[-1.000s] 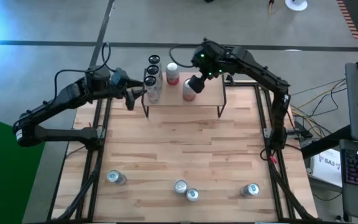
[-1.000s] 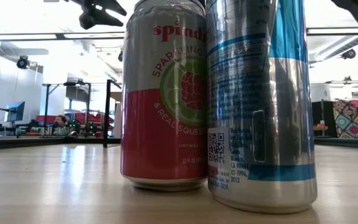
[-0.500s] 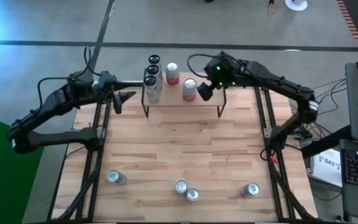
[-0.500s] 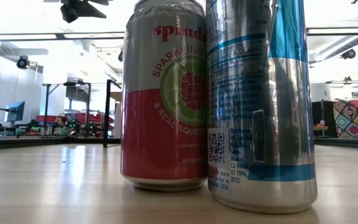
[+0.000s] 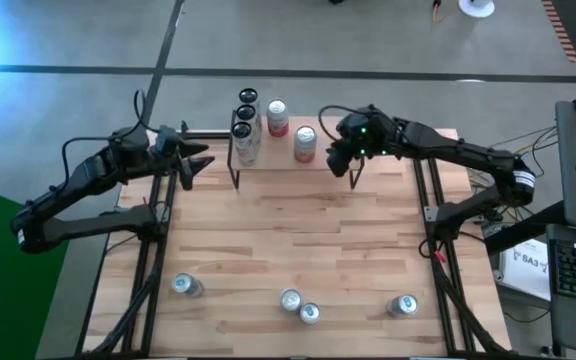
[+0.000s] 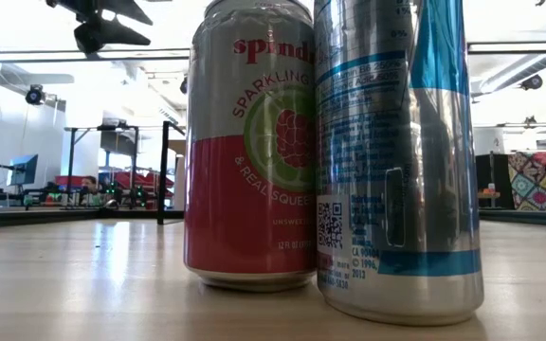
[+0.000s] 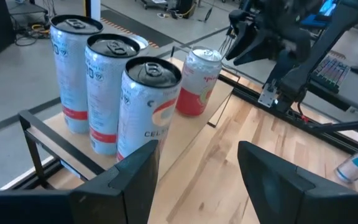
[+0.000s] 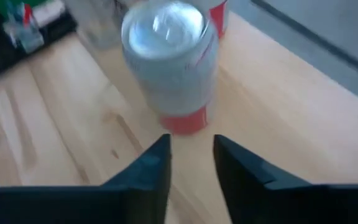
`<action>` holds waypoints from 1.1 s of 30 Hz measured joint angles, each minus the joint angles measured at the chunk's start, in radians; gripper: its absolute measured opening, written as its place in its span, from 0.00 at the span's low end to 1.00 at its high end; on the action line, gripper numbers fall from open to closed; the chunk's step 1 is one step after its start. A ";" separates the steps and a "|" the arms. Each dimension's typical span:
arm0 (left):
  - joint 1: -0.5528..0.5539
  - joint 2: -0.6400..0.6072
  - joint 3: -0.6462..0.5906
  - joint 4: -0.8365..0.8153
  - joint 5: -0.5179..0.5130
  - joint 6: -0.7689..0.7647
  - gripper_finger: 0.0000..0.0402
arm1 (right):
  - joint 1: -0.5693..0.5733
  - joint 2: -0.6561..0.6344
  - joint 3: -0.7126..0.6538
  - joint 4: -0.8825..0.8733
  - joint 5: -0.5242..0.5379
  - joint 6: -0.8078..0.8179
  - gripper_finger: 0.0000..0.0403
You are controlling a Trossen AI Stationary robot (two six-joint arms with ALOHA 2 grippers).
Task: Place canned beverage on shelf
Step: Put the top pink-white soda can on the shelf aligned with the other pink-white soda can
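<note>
The shelf (image 5: 298,168) stands at the table's far middle. On its board stand three tall cans (image 5: 245,128), a red-and-white can (image 5: 277,117) and another canned beverage (image 5: 305,142), red at its base, all upright on their bottoms. My right gripper (image 5: 336,160) hovers just right of that last can (image 8: 169,62). Its fingers stand a narrow gap apart with nothing between them (image 8: 192,155). My left gripper (image 5: 196,165) is open and hangs left of the shelf, facing the tall cans (image 7: 135,106).
Several cans stand along the table's near edge (image 5: 186,286), (image 5: 290,299), (image 5: 402,305). Two of them fill the low view (image 6: 249,142), (image 6: 396,152). The middle of the tabletop (image 5: 298,235) is bare wood. Black frame rails (image 5: 158,215) run along both sides.
My right gripper has drawn back from the canned beverage toward the table's right and near edges, sinking as it went; the can stays upright on the shelf. My left gripper has pulled away from the shelf toward the table's left edge.
</note>
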 joint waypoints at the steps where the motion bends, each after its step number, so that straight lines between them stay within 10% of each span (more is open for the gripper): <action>1: 0.000 -0.005 -0.004 0.000 0.000 0.000 0.51 | 0.002 -0.002 -0.021 0.011 -0.002 -0.027 0.23; 9: 0.000 -0.034 -0.008 0.000 0.000 -0.039 0.51 | 0.007 -0.023 -0.147 0.192 -0.004 -0.032 0.03; 33: 0.000 -0.016 -0.014 0.015 -0.001 -0.089 0.51 | 0.006 -0.013 -0.239 0.260 -0.001 -0.149 0.02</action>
